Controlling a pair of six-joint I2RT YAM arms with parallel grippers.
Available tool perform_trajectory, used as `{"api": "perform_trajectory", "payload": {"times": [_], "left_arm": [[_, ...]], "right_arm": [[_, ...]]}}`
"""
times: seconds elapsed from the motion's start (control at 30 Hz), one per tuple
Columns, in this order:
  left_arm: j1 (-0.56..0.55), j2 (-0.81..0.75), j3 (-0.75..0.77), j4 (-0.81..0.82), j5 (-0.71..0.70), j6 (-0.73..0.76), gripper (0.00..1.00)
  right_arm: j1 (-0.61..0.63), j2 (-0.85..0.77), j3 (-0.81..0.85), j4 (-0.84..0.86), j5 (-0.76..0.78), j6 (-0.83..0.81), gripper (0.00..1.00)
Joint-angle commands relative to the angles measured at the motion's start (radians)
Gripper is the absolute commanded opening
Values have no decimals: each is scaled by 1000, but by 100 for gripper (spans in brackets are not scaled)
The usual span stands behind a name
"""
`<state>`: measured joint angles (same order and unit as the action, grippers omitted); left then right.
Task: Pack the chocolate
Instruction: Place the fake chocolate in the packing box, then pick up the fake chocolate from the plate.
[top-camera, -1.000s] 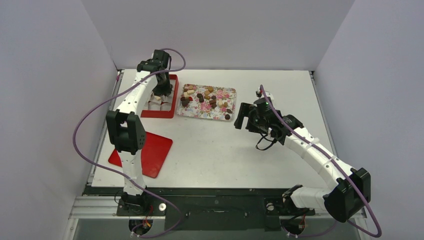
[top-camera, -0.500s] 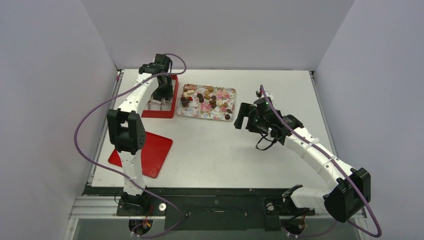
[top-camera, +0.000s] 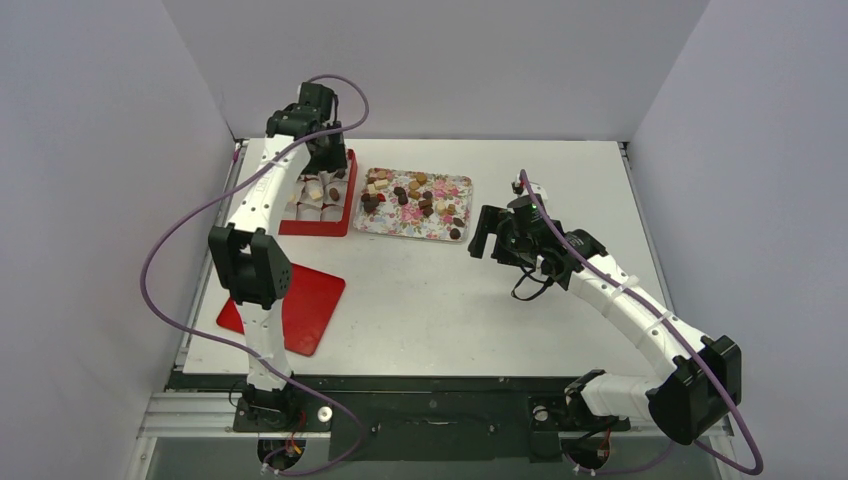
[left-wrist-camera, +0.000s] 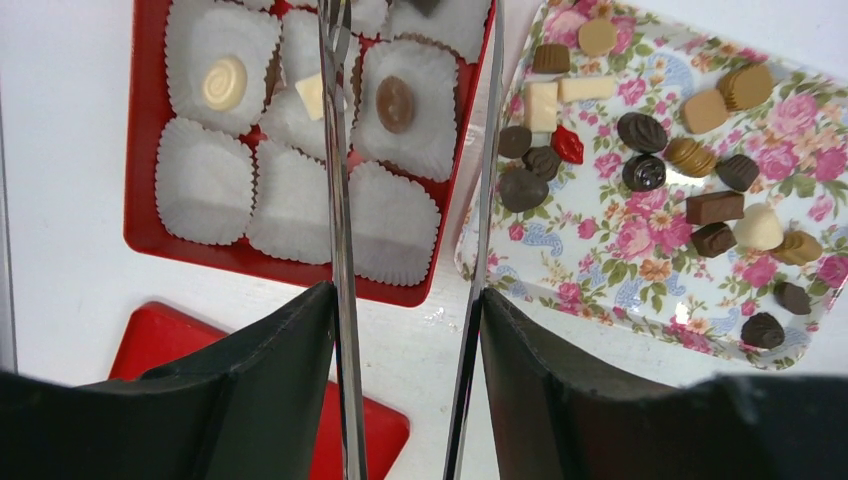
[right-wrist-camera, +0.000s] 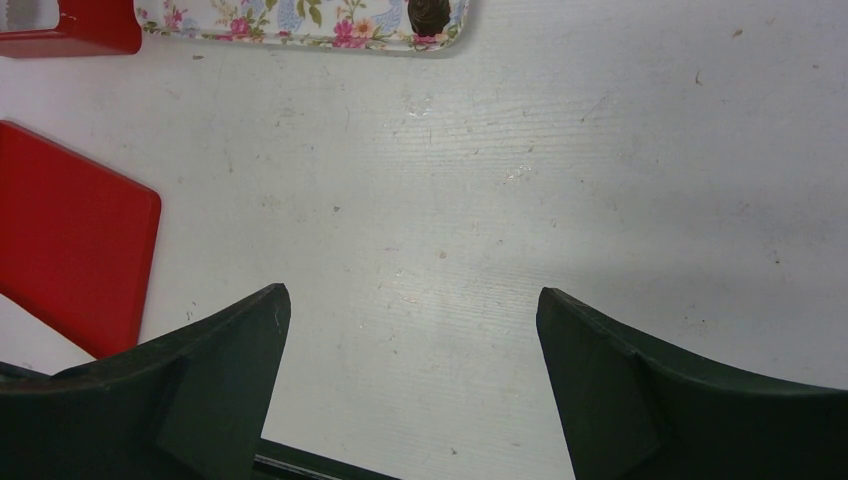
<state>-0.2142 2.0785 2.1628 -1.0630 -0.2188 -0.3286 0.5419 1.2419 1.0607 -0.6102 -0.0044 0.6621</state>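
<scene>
White table (top-camera: 450, 300): carries everything listed below.

Red lid (top-camera: 300, 300): lies flat at near left, off the box.

Red box (left-wrist-camera: 145, 150): sits far left, touching or just beside the tray, and is lined with white paper cups (left-wrist-camera: 290, 200). You have a cream swirl, a cream cube and a light brown oval seated. The near row is unfilled.

Flowered tray (left-wrist-camera: 640, 240): lies right of the box and holds most of the chocolate (left-wrist-camera: 640, 132), loose and mixed.

Left gripper (left-wrist-camera: 415, 30): hovers over the box's right edge, thin blades apart, nothing between them.

Right gripper (right-wrist-camera: 410, 295): idles over bare table near the tray's near right corner, jaws wide apart.

Step in hand, by your inventory: packing is well under way.

Next move: swing the left blades right over one tray piece, descend, and pinch it gently so the neighbours stay put.
</scene>
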Motion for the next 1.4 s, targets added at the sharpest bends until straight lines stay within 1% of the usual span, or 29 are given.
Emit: {"api": "perform_trajectory", "payload": {"times": [0.0,0.17,0.23,0.33,0.5,0.67,1.13,1.27,1.37], "left_arm": [[3,-16,78,-25,-20,4,50],[-32,-79,39,-21,-22,3,49],[-69,-113,13,-18,-27,-1,49],[-152,-157,-34,-11,-51,-11,49],[-264,-228,-172,27,-74,-46,49],[-306,-244,-254,51,-74,-67,46],[-438,-199,-251,79,-64,-100,46],[-476,-154,-198,91,-58,-106,46],[-499,-105,-130,85,-59,-104,45]], "right_arm": [[-8,-27,44,19,11,-2,89],[-6,-46,36,12,23,6,89],[-8,-59,30,7,42,10,89],[-11,-79,21,1,56,16,89],[-11,-117,-6,-9,77,35,89],[-12,-147,-30,-17,86,49,89],[-21,-234,-81,-43,140,78,89],[-31,-252,-80,-54,164,80,89],[-37,-262,-80,-67,175,79,89]]}}
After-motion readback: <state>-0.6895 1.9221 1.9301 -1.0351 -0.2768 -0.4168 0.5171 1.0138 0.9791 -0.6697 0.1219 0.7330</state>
